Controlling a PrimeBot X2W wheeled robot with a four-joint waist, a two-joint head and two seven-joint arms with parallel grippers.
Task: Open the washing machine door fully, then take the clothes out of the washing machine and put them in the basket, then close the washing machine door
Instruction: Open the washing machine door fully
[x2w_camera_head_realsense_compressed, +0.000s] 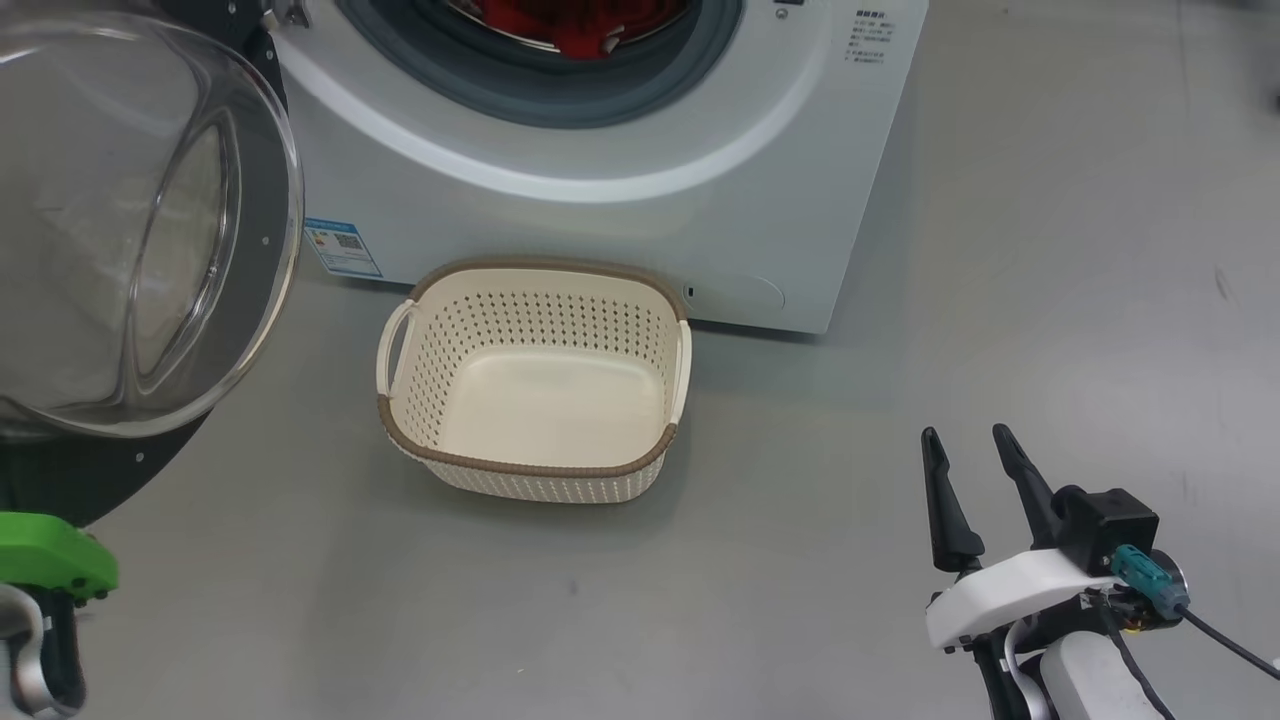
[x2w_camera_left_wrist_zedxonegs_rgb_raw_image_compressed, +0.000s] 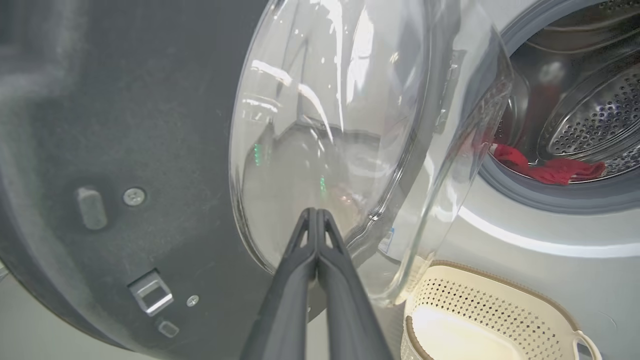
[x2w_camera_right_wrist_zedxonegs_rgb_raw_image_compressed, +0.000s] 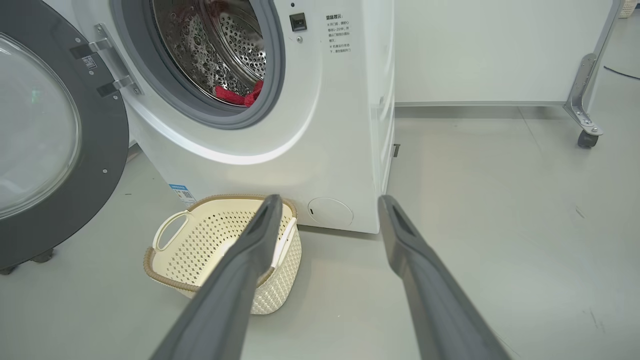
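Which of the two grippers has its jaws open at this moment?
The right gripper: its jaws stand wide apart, holding nothing. The left gripper has its jaws pressed together, in front of the washing machine door.

White wrist (x2w_camera_head_realsense_compressed: 1000, 590), dark-fingered right pincer (x2w_camera_head_realsense_compressed: 965, 431), teal connector (x2w_camera_head_realsense_compressed: 1146, 578)

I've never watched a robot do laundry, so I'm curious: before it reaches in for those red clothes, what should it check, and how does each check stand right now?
1. The washing machine door is swung wide, off the opening: ok.
2. The red clothes lie at the front edge of the drum, in plain sight: ok.
3. The basket stands upright and empty on the floor in front of the washing machine: ok.
4. The right gripper is open and holds nothing: ok.
5. The left gripper is shut, close to the door; whether it touches it: cannot tell.
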